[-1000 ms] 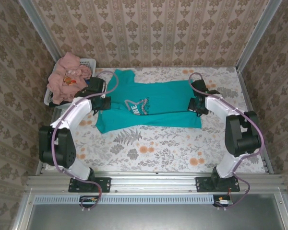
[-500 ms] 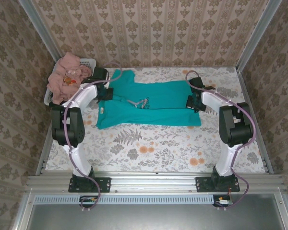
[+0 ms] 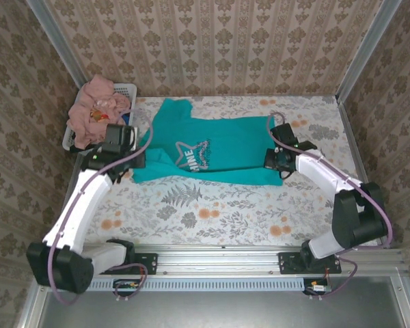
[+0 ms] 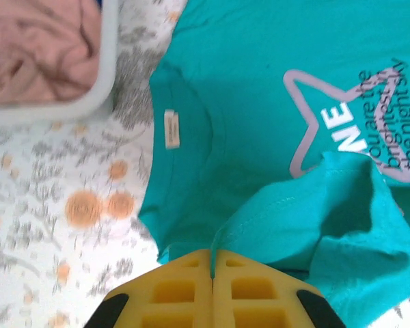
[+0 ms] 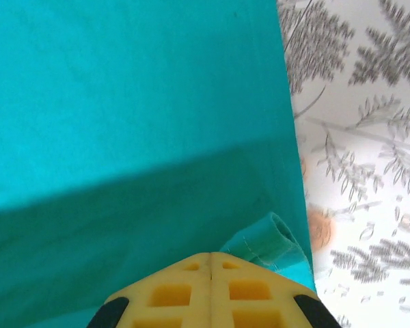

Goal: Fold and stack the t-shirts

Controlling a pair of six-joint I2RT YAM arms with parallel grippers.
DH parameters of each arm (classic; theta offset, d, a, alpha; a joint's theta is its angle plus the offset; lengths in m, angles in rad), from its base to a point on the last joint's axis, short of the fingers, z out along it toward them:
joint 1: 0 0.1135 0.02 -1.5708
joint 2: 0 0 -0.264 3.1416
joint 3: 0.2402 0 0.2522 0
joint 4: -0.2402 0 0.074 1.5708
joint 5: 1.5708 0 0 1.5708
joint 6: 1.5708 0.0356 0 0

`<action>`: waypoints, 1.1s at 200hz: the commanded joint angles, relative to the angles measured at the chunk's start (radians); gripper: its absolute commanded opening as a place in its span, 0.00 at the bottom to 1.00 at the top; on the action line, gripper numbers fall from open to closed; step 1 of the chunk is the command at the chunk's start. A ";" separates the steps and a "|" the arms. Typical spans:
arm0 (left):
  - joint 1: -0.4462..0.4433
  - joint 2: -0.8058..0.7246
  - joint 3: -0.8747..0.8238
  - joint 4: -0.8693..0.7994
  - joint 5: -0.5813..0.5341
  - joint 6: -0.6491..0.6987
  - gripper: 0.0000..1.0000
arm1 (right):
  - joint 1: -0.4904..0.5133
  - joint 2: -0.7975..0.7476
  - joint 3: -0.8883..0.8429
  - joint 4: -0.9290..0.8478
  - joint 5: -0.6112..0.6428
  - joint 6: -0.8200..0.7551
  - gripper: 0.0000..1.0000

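So the teal t-shirt [image 3: 212,149] is lying across the far half of the counter [image 3: 225,212], collar end on the left close to the basket [image 3: 126,89], hem end out to the right. It's mostly flat but not tidy. Near the left edge a sleeve flap is bunched up and flipped over onto the chest. The left pincer [image 3: 138,161] sits right at that corner. In the left wrist view its yellow fingers [image 4: 178,290] are squeezed tight together with a fold of the teal t-shirt [image 4: 260,102] pinched in the seam [image 4: 212,256], and the flap covers the bottom of the white star [image 4: 307,123] print. You can read "NE" and some small dark lettering next to it, plus a little white label [image 4: 171,128] inside the collar. The right pincer [image 3: 272,158] is down at the hem corner. From its own camera it's [image 5: 211,258] clamped shut too, with a small curl of teal hem [image 5: 266,239] rolled up right at the tips and the rest of the shirt [image 5: 123,102] spread smooth ahead of it. The pink t-shirts [image 3: 96,113] are heaped in the basket at the far left corner, showing as a pink lump [image 4: 34,48] behind the white rim [image 4: 106,68] in the left wrist view.
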 commanded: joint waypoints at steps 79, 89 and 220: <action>-0.010 0.313 0.095 0.070 -0.038 0.068 0.00 | -0.010 0.124 0.042 0.004 0.140 -0.003 0.00; -0.009 0.388 0.149 0.077 -0.049 0.096 0.00 | -0.015 0.170 0.074 0.006 0.146 -0.007 0.00; 0.028 0.864 0.562 0.054 -0.115 0.249 0.00 | -0.051 0.412 0.311 -0.030 0.155 -0.082 0.00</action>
